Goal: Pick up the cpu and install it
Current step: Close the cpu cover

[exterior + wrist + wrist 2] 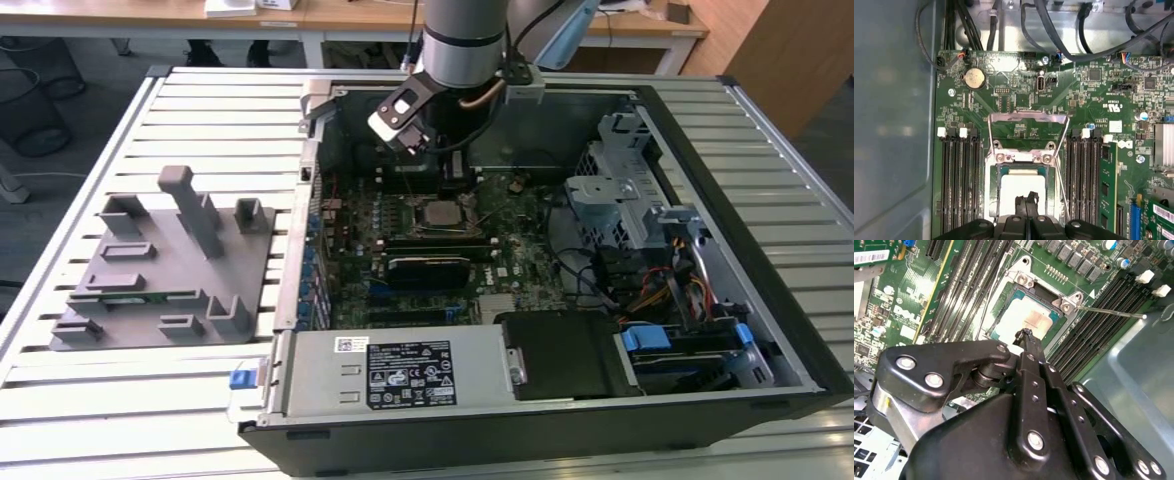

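- The cpu [1021,184] lies flat in its socket on the motherboard [1094,90], with the metal retention frame [1026,119] swung open.
- The claw [1026,198] hangs right over it, tips pinched together and gripping nothing. The chip sits straight beneath, and I can't tell if they touch.

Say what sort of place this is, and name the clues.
Probably a robotics lab or workshop: an open computer case lies on a slatted metal table, a robot arm reaches into it, and office desks stand behind.

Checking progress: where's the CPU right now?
The cpu lies in the open socket of the motherboard, between two banks of memory slots, just past the gripper in both wrist views.
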`<action>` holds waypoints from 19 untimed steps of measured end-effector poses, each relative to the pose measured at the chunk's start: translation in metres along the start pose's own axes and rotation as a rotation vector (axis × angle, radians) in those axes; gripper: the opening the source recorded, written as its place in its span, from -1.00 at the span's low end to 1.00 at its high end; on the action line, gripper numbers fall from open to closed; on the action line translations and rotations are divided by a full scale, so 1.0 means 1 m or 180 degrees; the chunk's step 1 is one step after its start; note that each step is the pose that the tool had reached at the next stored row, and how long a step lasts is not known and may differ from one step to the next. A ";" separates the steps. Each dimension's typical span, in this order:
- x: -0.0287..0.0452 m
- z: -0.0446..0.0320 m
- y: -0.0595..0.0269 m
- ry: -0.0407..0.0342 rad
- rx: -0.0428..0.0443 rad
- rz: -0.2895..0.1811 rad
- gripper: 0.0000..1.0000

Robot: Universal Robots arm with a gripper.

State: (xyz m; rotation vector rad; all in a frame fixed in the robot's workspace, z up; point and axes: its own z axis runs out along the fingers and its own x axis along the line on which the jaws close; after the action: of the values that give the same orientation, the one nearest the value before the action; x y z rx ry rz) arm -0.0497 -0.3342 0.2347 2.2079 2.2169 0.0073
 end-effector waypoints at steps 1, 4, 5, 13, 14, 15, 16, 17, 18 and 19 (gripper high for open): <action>0.0000 0.0000 0.0000 0.0001 0.0000 0.0000 -0.79; -0.0001 -0.0008 0.0000 -0.0001 0.0001 0.0000 -0.79; -0.0001 -0.0014 0.0000 -0.0001 0.0001 0.0000 -0.79; 0.0004 -0.0104 0.0001 -0.0001 0.0000 0.0000 -0.79; 0.0004 -0.0113 0.0001 -0.0001 0.0000 0.0000 -0.79; 0.0004 -0.0122 0.0001 -0.0001 0.0000 0.0000 -0.79; 0.0004 -0.0132 0.0002 -0.0001 0.0000 0.0000 -0.79; 0.0004 -0.0144 0.0002 -0.0001 0.0000 0.0000 -0.79; 0.0004 -0.0156 0.0002 -0.0001 0.0000 0.0000 -0.79; 0.0004 -0.0165 0.0002 -0.0002 0.0000 0.0000 -0.79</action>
State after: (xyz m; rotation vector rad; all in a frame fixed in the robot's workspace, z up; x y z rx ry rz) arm -0.0497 -0.3337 0.2512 2.2076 2.2166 0.0068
